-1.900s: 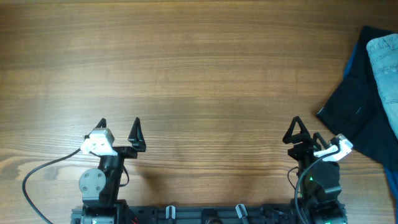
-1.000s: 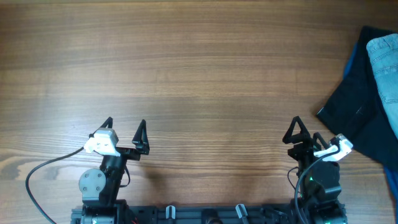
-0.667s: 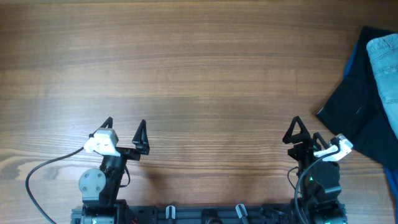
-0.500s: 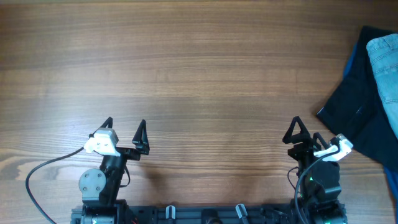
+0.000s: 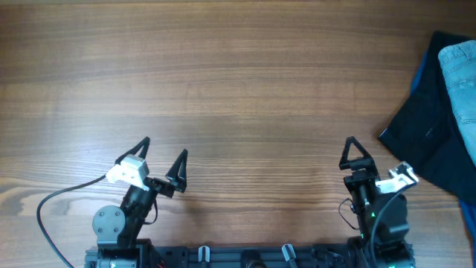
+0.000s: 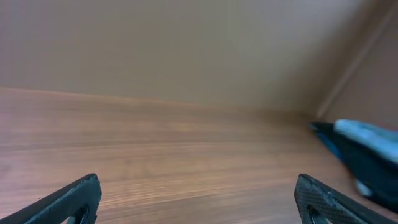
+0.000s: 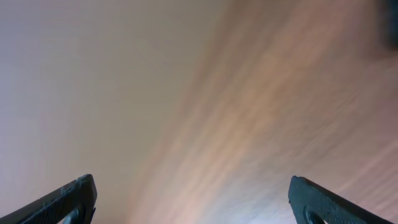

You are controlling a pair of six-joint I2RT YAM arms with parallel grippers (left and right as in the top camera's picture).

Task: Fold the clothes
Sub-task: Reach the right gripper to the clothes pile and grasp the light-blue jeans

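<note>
The light blue denim shorts [image 5: 460, 78] lie at the table's far right edge, partly out of view, on top of a dark navy cloth [image 5: 428, 130]. In the left wrist view they show as a pale blue shape [image 6: 367, 134] far to the right. My left gripper [image 5: 161, 158] is open and empty near the front left. My right gripper [image 5: 364, 160] is open and empty near the front right, a short way left of the dark cloth. Both sets of fingertips show wide apart in the left wrist view [image 6: 199, 199] and the right wrist view [image 7: 193, 199].
The wooden table [image 5: 223, 89] spans the whole view. A black cable [image 5: 52, 208] loops from the left arm's base. The dark navy cloth has a bright blue edge [image 5: 422, 71] at the far right.
My left gripper has swung a little to the right and turned. My right gripper has turned slightly. The shorts and dark cloth have not moved.
</note>
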